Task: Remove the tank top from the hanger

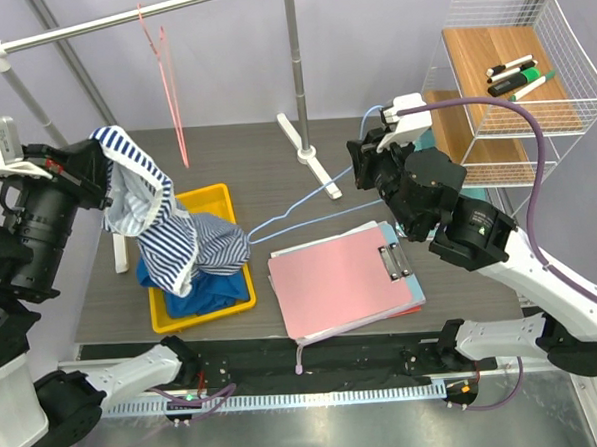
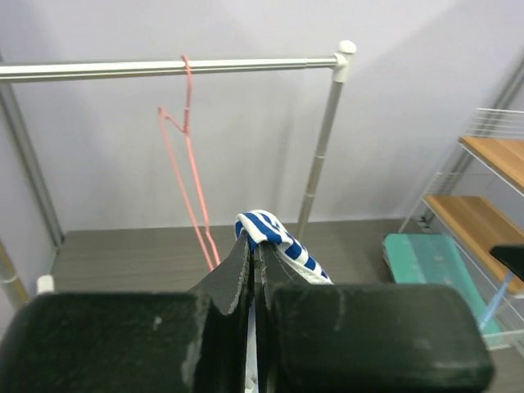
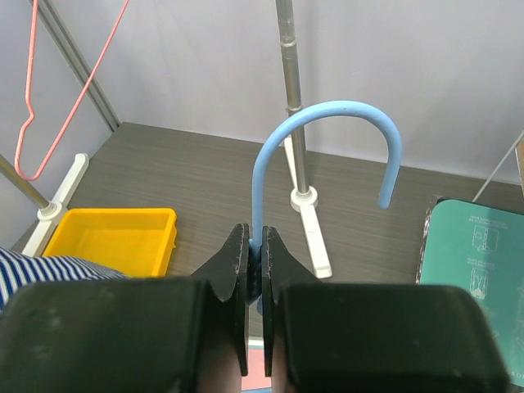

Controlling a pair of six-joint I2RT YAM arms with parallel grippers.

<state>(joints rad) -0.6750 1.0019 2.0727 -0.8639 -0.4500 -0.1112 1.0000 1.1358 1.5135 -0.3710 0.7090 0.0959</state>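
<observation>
The left gripper (image 2: pixel 252 250) is pinched tight on the striped tank top (image 1: pixel 168 225), holding it up over the yellow bin (image 1: pixel 205 198) at left. The right gripper (image 3: pixel 254 246) is clamped on the blue hanger (image 3: pixel 327 110), whose left end reaches the cloth.

Pink clipboard (image 1: pixel 342 286), yellow bin (image 1: pixel 209 200), markers (image 1: pixel 516 72).

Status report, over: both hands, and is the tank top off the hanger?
Left hand shut on tank top, lifted. Right hand shut on blue hanger. Hanger's far end out of the tank top, free now.
</observation>
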